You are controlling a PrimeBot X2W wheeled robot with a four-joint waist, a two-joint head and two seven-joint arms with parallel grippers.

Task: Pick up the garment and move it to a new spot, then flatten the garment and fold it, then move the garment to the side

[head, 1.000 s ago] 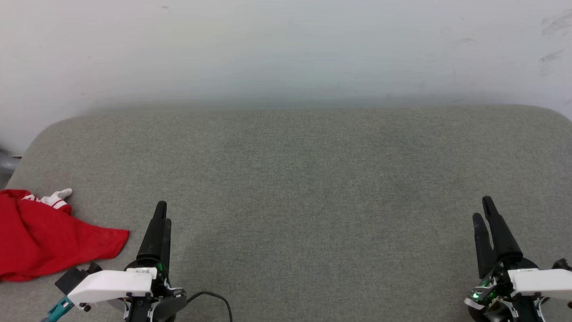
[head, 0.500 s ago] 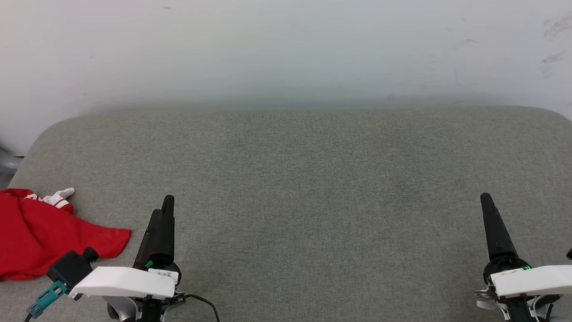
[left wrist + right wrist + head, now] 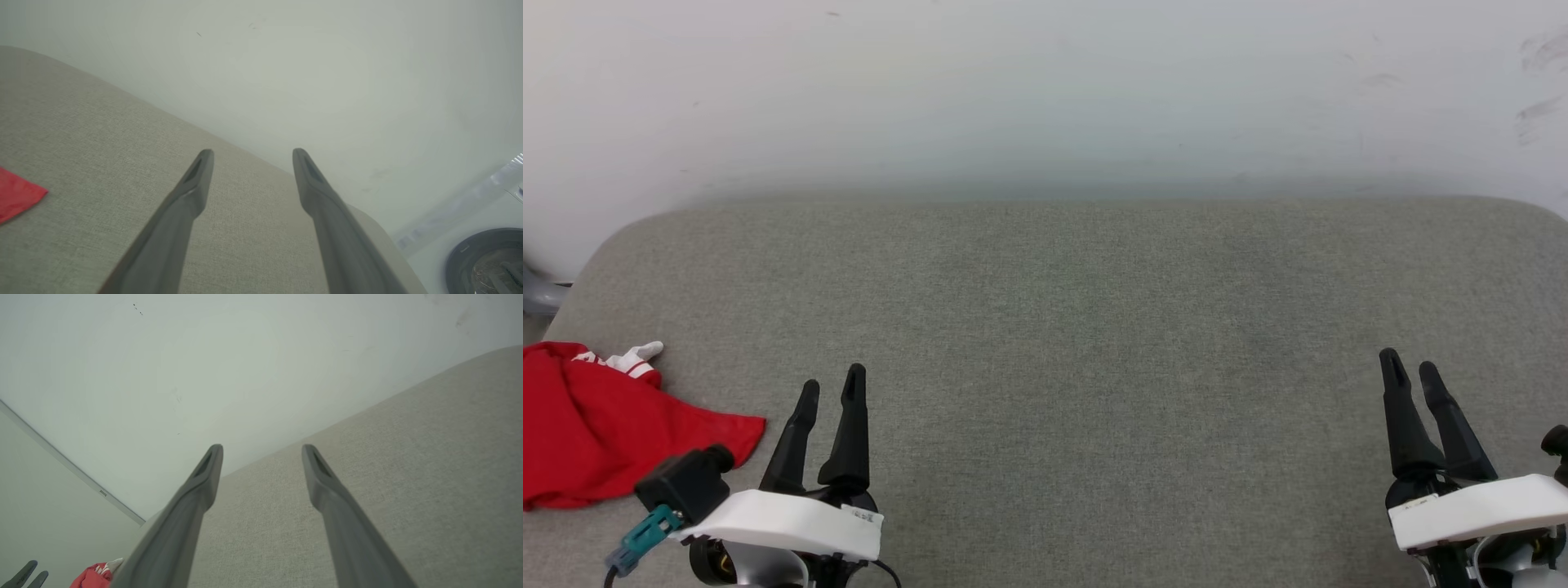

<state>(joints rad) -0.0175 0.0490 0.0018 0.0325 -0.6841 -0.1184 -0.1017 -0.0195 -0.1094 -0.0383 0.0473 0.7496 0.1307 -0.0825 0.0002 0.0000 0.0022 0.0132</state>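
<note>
Head view: shirt (image 3: 596, 433) lies crumpled at the far left of the worktop (image 3: 1062, 327), partly cut by the frame edge. My left hand (image 3: 832, 377) is just right of it, fingers spread, holding nothing. The shirt's pointed red corner aims at that hand; can't tell if it touches the wrist. Right hand (image 3: 1410, 362) is well apart at the far right, also spread and empty. So the left arm is nearer, and I judge the pick needs it to swing left. The heap's long axis runs roughly left-right. White sleeve (image 3: 637, 357) with striped trim pokes out on the far side. No lettering readable on the shirt. Tag (image 3: 859, 514) on the left wrist casing is too small to read.
</note>
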